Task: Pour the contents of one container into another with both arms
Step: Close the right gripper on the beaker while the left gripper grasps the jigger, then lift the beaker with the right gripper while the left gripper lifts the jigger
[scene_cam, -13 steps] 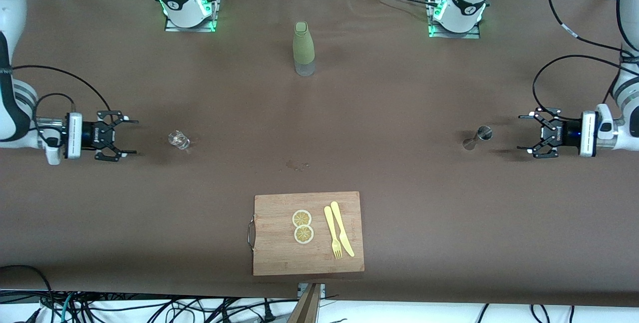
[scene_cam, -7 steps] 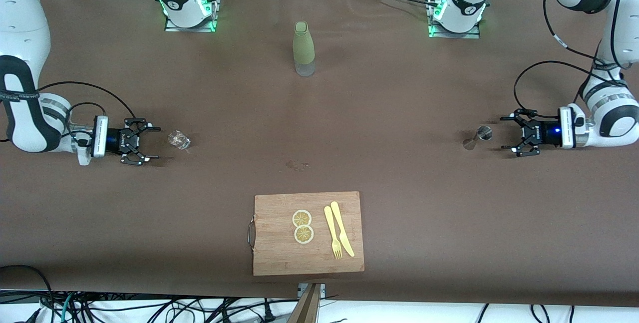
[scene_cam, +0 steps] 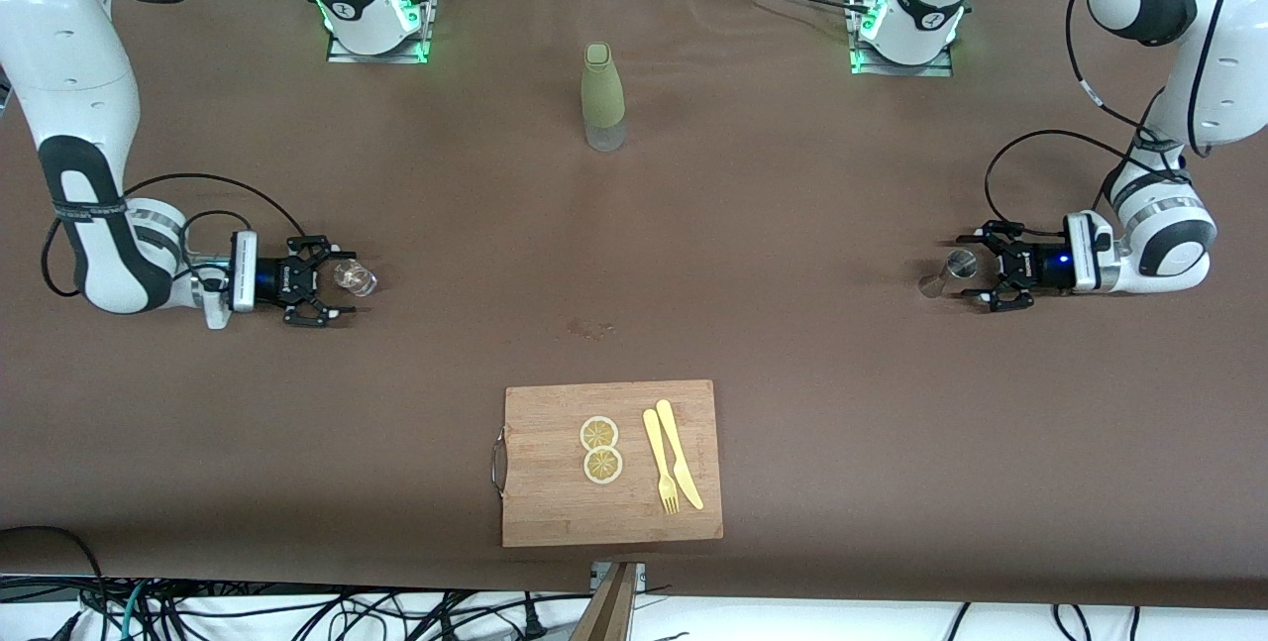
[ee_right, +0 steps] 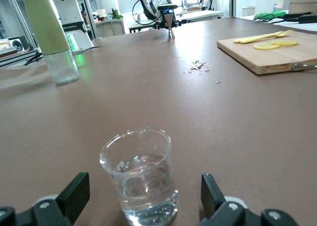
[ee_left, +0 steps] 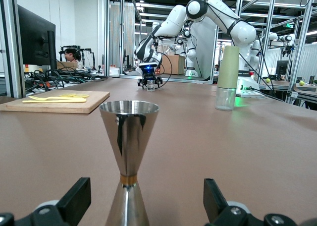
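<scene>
While both white jointed arms reach low along the brown tabletop point(scene_cam: 792, 255), each black two-finger gripper stands with its jaws apart around a small vessel, neither clamped. At the right arm's end of the tabletop, the right gripper point(scene_cam: 342, 281) brackets a small clear glass cup point(scene_cam: 355, 277); the right wrist view shows the glass cup point(ee_right: 140, 175) upright between the two spread fingers point(ee_right: 74, 191), holding a little clear liquid and not touched by either finger. At the left arm's end, the left gripper point(scene_cam: 966, 274) brackets a polished steel hourglass-shaped jigger point(scene_cam: 946, 273); in the left wrist view the jigger point(ee_left: 128, 161) stands upright between the parted fingers point(ee_left: 75, 200), with a gap on each side. Between the two arm bases stands a tall bottle with an olive-green sleeve and a clear glass base point(scene_cam: 602, 97), well apart from both grippers. Nearer to the front camera lies a rectangular wooden cutting board with a metal handle point(scene_cam: 555, 512). On it rest two round lemon slices point(scene_cam: 600, 450), and beside them a yellow plastic fork point(scene_cam: 660, 473) and a yellow plastic knife point(scene_cam: 680, 455) lie side by side. A small pale stain point(scene_cam: 590, 328) marks the tabletop between board and bottle.
</scene>
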Controlling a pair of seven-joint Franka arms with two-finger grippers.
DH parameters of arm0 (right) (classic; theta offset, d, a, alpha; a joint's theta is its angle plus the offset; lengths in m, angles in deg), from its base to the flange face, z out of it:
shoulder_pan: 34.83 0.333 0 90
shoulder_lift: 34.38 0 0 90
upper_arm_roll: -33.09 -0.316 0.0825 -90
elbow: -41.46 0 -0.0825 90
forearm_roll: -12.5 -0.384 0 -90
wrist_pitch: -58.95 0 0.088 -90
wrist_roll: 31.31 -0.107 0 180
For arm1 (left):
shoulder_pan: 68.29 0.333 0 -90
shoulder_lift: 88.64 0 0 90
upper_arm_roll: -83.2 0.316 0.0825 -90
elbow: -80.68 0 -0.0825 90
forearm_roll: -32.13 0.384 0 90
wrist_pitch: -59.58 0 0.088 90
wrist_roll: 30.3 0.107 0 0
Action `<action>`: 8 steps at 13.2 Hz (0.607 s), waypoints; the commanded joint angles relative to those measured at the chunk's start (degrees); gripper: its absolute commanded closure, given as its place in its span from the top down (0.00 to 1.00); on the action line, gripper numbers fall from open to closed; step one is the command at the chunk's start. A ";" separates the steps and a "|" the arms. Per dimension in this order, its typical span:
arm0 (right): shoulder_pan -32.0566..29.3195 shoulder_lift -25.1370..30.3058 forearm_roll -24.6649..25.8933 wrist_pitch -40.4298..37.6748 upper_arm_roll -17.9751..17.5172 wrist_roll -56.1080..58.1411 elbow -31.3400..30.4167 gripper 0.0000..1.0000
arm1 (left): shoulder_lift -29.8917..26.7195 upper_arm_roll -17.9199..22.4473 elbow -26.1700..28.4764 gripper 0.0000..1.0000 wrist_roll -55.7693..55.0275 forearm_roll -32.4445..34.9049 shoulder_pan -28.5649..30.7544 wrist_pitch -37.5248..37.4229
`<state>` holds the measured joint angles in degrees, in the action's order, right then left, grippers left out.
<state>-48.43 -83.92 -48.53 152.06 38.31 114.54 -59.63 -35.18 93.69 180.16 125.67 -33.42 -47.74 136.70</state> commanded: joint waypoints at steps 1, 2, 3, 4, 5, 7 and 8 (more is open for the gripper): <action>0.42 -0.21 -1.46 0.05 0.04 2.33 -1.57 1.00 | 0.59 -0.03 1.34 1.00 7.77 -2.21 -1.30 1.80; 0.77 -0.21 -1.90 -0.04 0.04 2.34 -1.57 0.99 | 0.59 -0.12 1.34 1.00 7.77 -2.21 -1.30 1.80; 0.95 -0.21 -2.34 -0.04 -0.04 2.34 -1.57 0.99 | 0.59 -0.12 1.34 1.00 7.77 -2.21 -1.39 1.80; 1.47 -0.30 -2.43 0.05 -0.04 2.34 -1.57 0.98 | 0.59 -0.38 1.34 1.00 7.77 -2.21 -1.39 1.80; 1.65 -0.47 -2.78 -0.04 -0.04 2.34 -1.57 0.98 | 0.59 -0.47 1.34 1.00 7.77 -2.21 -1.48 1.80; 2.09 -0.82 -3.13 -0.04 -0.04 2.34 -1.57 0.98 | 0.51 -0.47 1.34 0.99 7.68 -2.21 -1.48 1.54; 2.27 -0.82 -3.22 -0.04 -0.04 2.34 -1.48 0.98 | 0.51 -0.47 1.25 0.95 7.77 -2.21 -1.48 1.54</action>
<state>-46.57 -84.42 -50.30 151.97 38.27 115.76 -60.51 -34.50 92.92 180.17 126.22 -34.14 -48.71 137.28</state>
